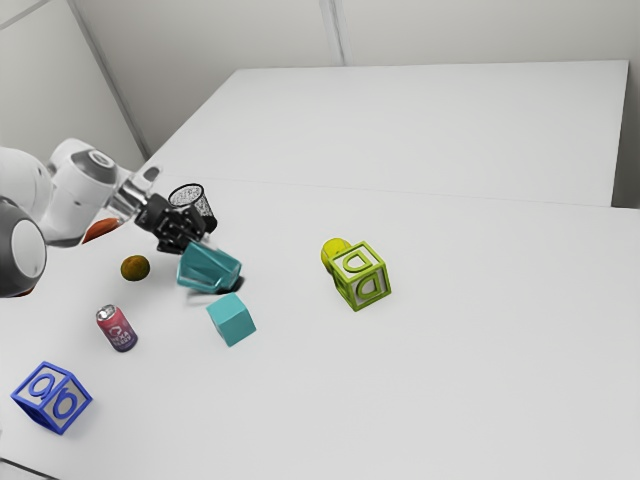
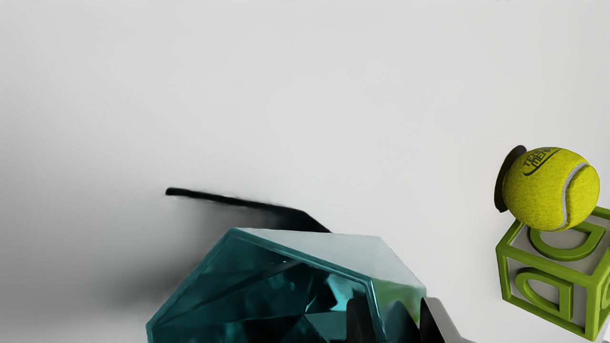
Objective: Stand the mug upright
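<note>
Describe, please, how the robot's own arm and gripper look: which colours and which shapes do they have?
The arm is glossy white, with smooth, rounded, bulky segments and dark grey round caps at its joints. Near the hand come silvery grey parts. The gripper is black, slimmer and more angular than the arm.

Two framed toy blocks are being seen, a green block and a blue block. One mug, one plain cube, one tennis ball, one can, one mesh cup and one brownish ball are being shown. Orange material is being partly hidden, so its pieces cannot be counted.
</note>
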### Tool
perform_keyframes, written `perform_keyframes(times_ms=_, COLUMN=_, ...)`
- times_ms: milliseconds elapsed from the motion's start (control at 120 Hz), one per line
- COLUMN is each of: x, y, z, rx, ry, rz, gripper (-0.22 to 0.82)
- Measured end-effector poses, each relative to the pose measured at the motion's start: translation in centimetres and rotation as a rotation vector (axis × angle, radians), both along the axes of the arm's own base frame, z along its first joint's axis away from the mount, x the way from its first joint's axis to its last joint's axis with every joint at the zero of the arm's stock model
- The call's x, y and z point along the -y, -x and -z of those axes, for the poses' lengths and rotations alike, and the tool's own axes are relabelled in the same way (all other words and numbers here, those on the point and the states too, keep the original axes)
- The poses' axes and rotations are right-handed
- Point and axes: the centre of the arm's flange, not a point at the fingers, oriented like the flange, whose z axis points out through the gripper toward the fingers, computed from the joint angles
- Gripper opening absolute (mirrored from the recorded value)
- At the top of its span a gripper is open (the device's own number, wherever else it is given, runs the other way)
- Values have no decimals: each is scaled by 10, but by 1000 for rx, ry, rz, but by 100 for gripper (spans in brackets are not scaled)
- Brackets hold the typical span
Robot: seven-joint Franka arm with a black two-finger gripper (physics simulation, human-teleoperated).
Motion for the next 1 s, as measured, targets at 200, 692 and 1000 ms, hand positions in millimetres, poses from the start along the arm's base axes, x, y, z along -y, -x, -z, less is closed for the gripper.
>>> perform_keyframes(times_ms=200, x=15, y=-6, z=-9, rx=11, ry=-25, rz=8, gripper=-14)
perform_keyframes(times_ms=692, x=137, y=-3, z=-96, rx=37, ry=-500, rz=310, gripper=-15)
perform_keyframes(times_ms=1000, x=200, y=11, z=-96, rx=94, ry=-700, rz=369, gripper=-15)
